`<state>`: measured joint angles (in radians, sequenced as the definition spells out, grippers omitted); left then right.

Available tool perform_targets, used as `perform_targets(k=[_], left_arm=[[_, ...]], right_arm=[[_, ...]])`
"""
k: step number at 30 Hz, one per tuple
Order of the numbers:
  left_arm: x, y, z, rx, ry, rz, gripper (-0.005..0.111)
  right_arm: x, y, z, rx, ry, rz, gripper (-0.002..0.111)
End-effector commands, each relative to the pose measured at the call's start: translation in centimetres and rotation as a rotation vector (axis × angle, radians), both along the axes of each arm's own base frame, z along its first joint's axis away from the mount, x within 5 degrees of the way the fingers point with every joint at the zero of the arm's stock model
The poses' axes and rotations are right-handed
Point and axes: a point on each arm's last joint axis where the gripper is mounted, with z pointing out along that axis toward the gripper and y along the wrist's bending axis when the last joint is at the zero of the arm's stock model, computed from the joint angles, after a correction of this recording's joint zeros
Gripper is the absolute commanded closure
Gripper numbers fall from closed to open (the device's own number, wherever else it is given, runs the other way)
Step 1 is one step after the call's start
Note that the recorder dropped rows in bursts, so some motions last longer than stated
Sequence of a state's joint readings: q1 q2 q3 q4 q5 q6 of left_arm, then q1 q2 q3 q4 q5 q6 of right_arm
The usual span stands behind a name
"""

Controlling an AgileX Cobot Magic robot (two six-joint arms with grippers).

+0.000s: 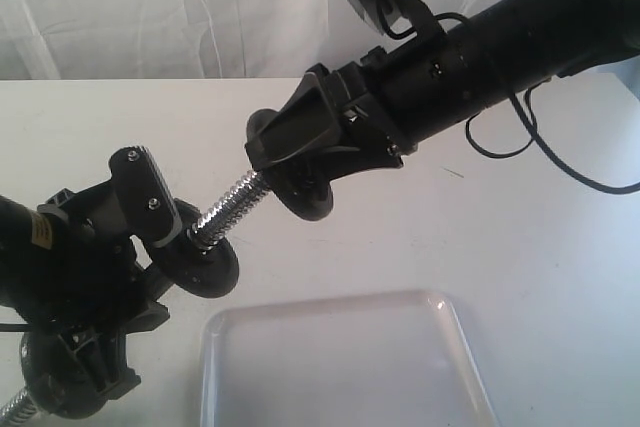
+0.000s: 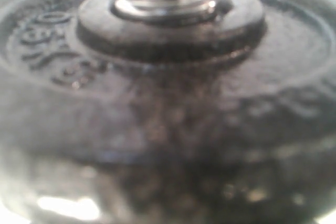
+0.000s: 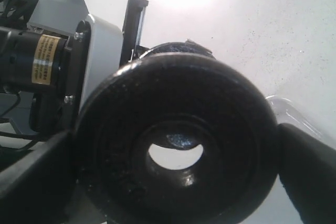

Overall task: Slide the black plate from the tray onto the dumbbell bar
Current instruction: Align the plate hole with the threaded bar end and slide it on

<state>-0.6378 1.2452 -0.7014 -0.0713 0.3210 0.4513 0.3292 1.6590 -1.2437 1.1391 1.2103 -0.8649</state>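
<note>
Exterior view. No brand legible anywhere; only a small yellow label [image 1: 42,230] on the left arm, print too small to read. Clamped edge-on in the right gripper [image 1: 292,185]: the flat round black metal weight disc, the black plate [image 1: 305,199], matt and thick-rimmed, held in the air clear of the white table [image 1: 100,127] and well above the tray. Pale translucent white plastic tray [image 1: 340,347], rectangular, rounded corners, low raised rim, lying flat on the table in the foreground. Short shiny chrome dumbbell bar [image 1: 232,209] slanting up from lower left, coarse threads glinting, tip meeting the black plate at its centre; whether already inside the hole, impossible to tell. Lower on the bar, just beside the left gripper [image 1: 160,242], a second black cast disc [image 1: 208,265]. Left gripper closed around the bar's middle, the contact itself hidden behind one finger.

Left wrist view. Blurred close-up of the second black cast disc: rough, pebbled metal, raised hub, sunken ring. Raised characters [image 2: 47,40] embossed in that ring, not legible. Bright chrome collar [image 2: 168,1] seated on the hub.

Right wrist view. Black plate face-on, filling most of the picture: grainy cast surface, raised rim, raised ring around a round central hole. Pinched at opposite edges between two black fingers [image 3: 310,166], jaws wide yet gripping. Behind, the yellow label on the left arm, unreadable here too. Beyond the plate's edge, one rounded corner of the tray.
</note>
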Motion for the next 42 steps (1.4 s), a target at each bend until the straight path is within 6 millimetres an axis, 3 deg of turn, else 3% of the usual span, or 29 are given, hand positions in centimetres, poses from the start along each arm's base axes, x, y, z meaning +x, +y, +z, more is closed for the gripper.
perform_targets(k=[1,15,28,35,42], left_arm=[[1.7,-0.9,4.1,-0.239,-0.326,0.051,0.107],[1.7,-0.9,4.2,-0.24,-0.327,0.051,0.107],[1.7,-0.9,4.2,-0.244,-0.333,0.052,0.107],[1.7,-0.9,4.2,-0.244,-0.333,0.052,0.107],[1.8,-0.9,4.2,-0.246,-0.336,0.053,0.107]], right_arm=[[-0.2,0.4,1.2,0.105,0.005,-0.014,0.108],[-1.4,2.1,1.2,0.103,0.004,0.051,0.108],[-1.3,2.1,1.1,0.104,-0.04,0.075,0.108],[-0.3,2.4,-1.2,0.066,0.004,0.084,0.108],[0.0,2.5,-1.5,0.083,-0.009,0.087,0.108]])
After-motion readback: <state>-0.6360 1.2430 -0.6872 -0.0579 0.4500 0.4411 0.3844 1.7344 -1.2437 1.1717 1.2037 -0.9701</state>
